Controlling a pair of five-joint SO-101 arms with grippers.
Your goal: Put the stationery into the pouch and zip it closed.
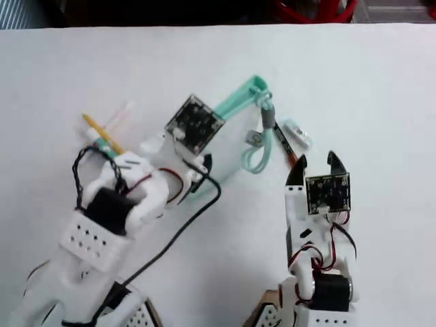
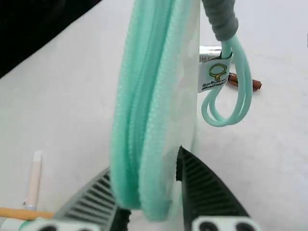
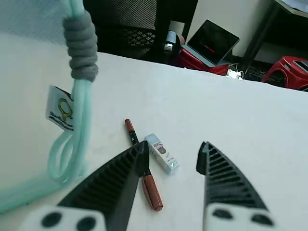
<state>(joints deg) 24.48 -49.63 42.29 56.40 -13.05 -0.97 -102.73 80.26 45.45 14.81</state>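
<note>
At the middle of the surface [image 1: 381, 82], clamping the pouch [image 2: 149, 96] by its edge in the left jaws, with right jaws wide and empty above pen [image 3: 151, 190] and small block [image 3: 161, 153], bare room rightward.

No legible print — only a blurred emblem on the white tag [image 2: 215, 73] of the pouch [image 2: 149, 96]

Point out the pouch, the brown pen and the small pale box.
pouch [image 2: 144, 110], left wrist view, on its teal zip edge.
brown pen [image 3: 152, 190], right wrist view, on the thick end of its barrel.
small pale box [image 3: 161, 153], right wrist view, on its upward face.
</note>
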